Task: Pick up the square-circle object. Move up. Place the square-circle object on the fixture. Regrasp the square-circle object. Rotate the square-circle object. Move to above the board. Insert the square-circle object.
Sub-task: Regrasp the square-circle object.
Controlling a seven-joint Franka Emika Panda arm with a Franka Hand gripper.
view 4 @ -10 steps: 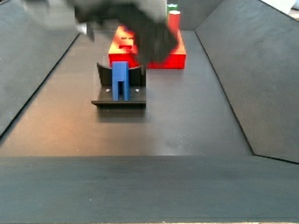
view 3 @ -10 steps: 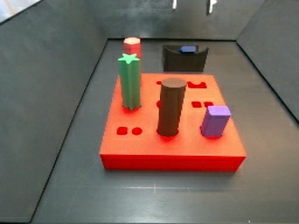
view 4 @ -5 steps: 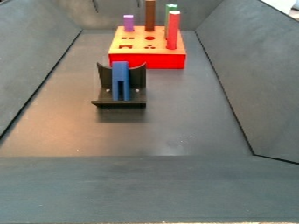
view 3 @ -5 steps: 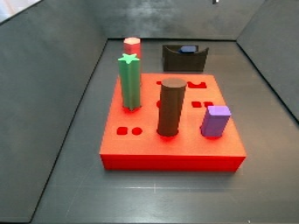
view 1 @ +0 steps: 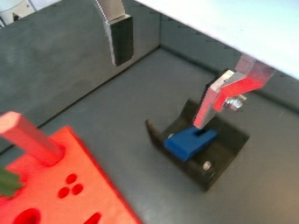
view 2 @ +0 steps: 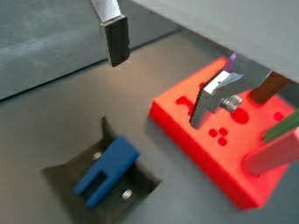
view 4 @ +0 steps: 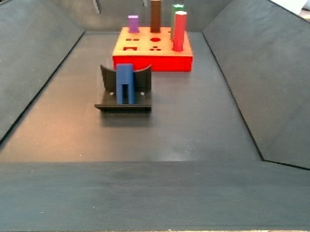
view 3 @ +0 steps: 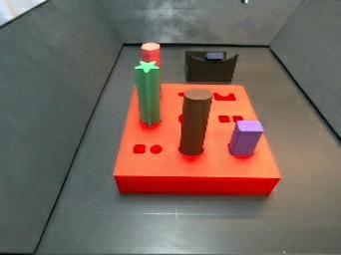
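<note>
Dark grey walls enclose a matte floor where the square-circle object [view 4: 123, 82] lies in the fixture [view 4: 122, 102], its blue body cradled between the dark bracket's sides; in both wrist views it sits there untouched [view 1: 190, 144] [view 2: 107, 171]. Well apart from the fixture lies the red board [view 3: 197, 170], carrying a green star-topped post [view 3: 148, 94], a tall dark brown cylinder [view 3: 194, 123] and a purple square block [view 3: 245, 137]. High above the fixture, the gripper [view 1: 170, 66] hangs with its silver fingers [view 1: 121, 38] spread wide and nothing between them.
</note>
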